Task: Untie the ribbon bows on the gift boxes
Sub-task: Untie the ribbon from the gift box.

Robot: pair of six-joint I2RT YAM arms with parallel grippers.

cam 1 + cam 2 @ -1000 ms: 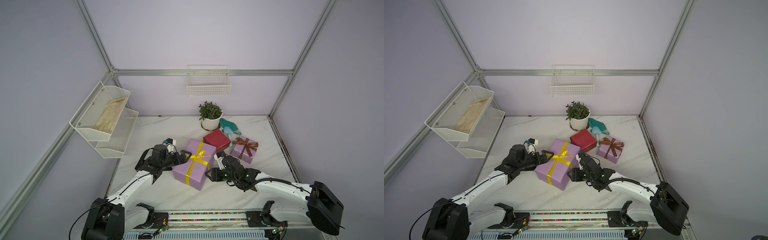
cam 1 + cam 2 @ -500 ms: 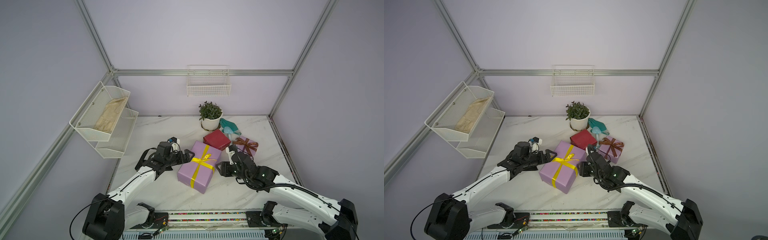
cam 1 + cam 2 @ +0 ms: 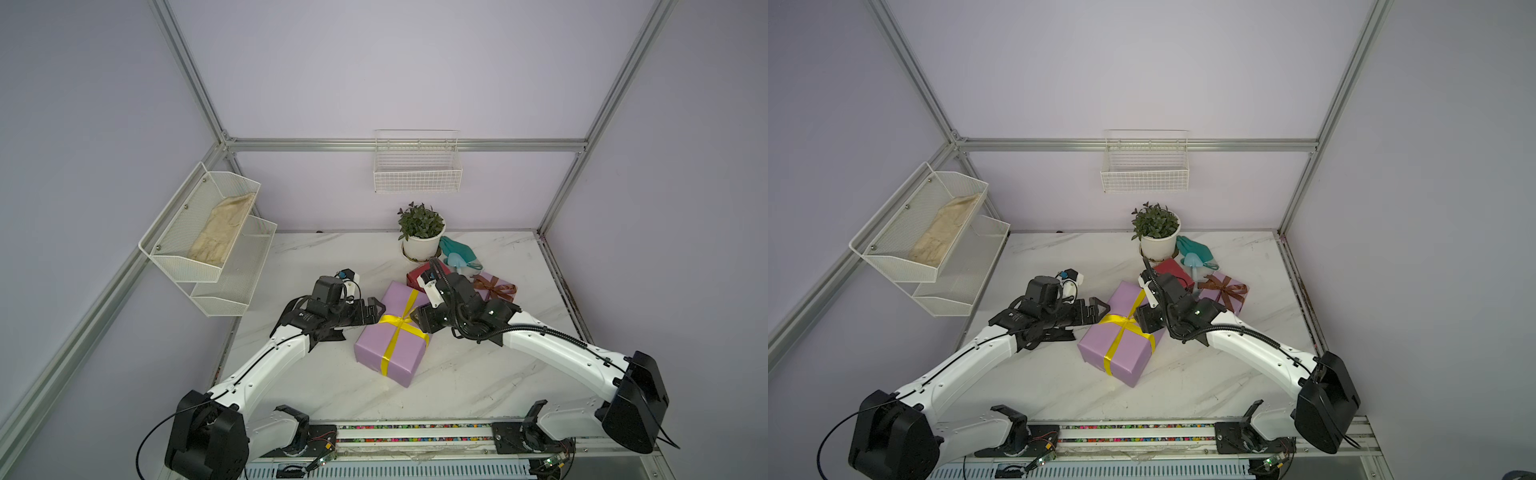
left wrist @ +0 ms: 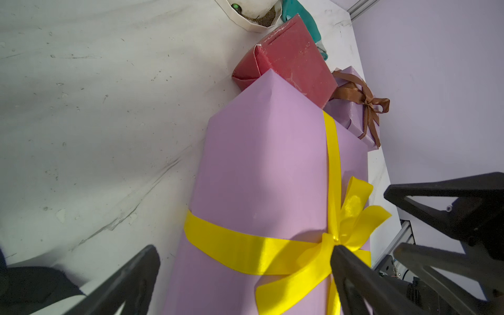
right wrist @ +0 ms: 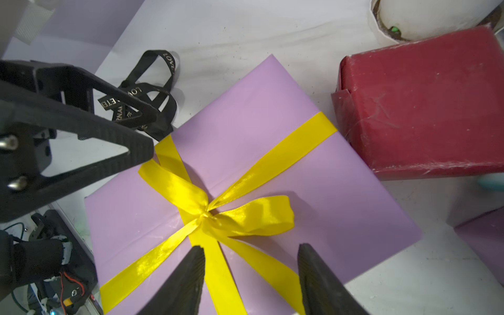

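The yellow bow (image 5: 218,215) is tied, its knot on top of the big lilac box (image 3: 409,353) in the middle of the tabletop (image 3: 332,257). The brown bow (image 4: 365,99) is tied too, on the small lilac box (image 4: 346,117) to the far right of the big one. The red box (image 5: 422,109), just beyond the big box's far corner, carries no ribbon. A black ribbon (image 5: 133,92) lies loose on the tabletop to the left of the big box, so I judge that one done. That makes one of three undone and two left, with the yellow bow the one in hand.

The right pincer (image 5: 251,251) hangs at the right of the yellow bow, jaws apart, ribbon tails lying between them, nothing pinched. The left pincer (image 4: 244,252) is spread wide at the box's left edge, one tip close to the knot, holding nothing.

Count: three boxes, three ribbons, two tied bows, two pincers. Farther out are one potted plant (image 3: 420,245) at the back, one wire basket (image 3: 417,183) on the back wall and one two-tier wire shelf (image 3: 178,232) on the left wall
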